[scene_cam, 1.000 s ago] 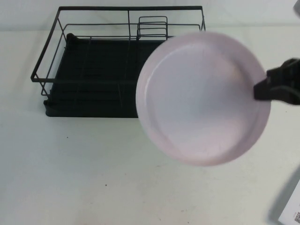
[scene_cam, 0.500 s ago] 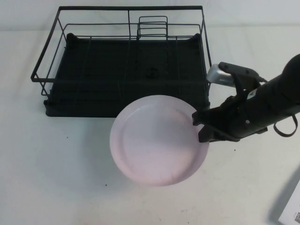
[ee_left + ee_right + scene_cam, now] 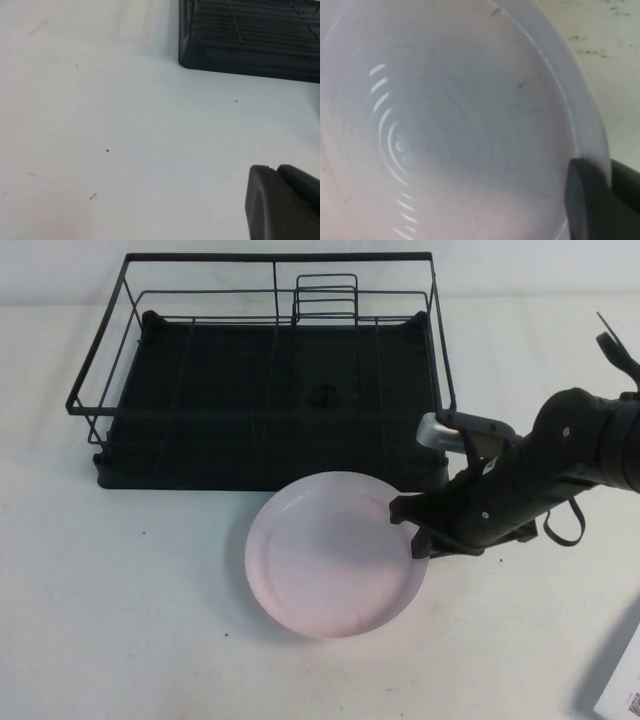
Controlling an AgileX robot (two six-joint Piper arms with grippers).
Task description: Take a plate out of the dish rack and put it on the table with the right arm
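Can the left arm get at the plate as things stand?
Probably not soon: the left gripper hangs over bare table well short of the dish rack corner, and the right gripper is shut on the plate rim, so it's taken.

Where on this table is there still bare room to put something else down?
The table is bare along the near-left, left of the plate and in front of the dish rack; the left gripper is clear of it. It is crowded on the right, where the right gripper grips the plate's rim beside the rack's corner.

Pale pink plate [image 3: 335,555] (face up) low over table [image 3: 120,620], before black dish rack [image 3: 200,400].
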